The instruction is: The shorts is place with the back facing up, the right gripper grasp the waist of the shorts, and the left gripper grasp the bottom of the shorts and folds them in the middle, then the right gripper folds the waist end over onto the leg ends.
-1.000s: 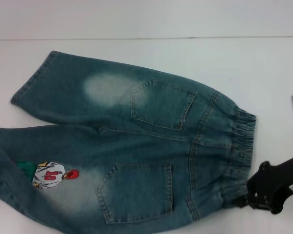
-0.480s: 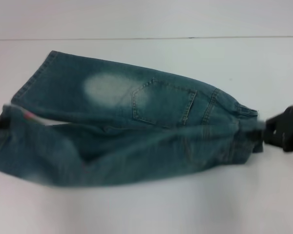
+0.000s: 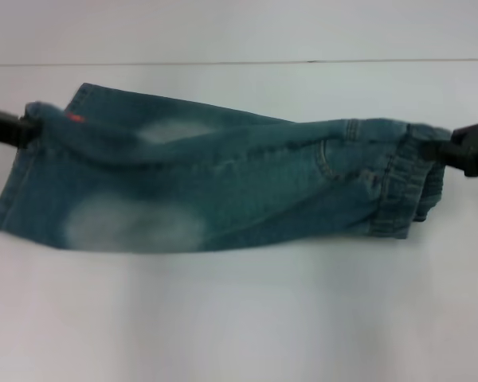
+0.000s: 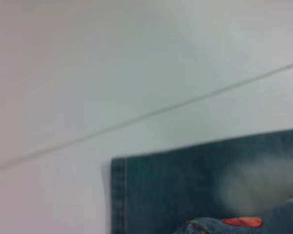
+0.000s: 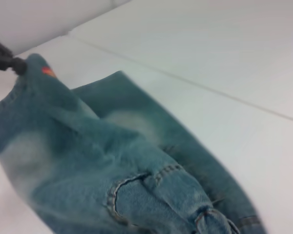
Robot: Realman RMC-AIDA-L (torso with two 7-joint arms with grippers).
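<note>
Denim shorts (image 3: 215, 187) folded lengthwise on a white table (image 3: 239, 318), one gripper pinching each end.

So the biggest thing here is the plain white table, with a thin dark seam line (image 3: 239, 62) running across its far side, and past that it's just more pale surface. No bins or boxes showing anywhere. The shorts stretch across the middle of the table, doubled over along their length, the upper layer draped over the lower one, faded pale patches on the denim. The elastic waistband (image 3: 406, 187) is bunched at the robot's right, and the right gripper (image 3: 444, 148) is clamped on its top corner there. The left gripper (image 3: 28, 127) is closed on the leg hem at the far-left corner, right next to a tiny red-orange bit (image 3: 75, 118) of print peeking out.
</note>
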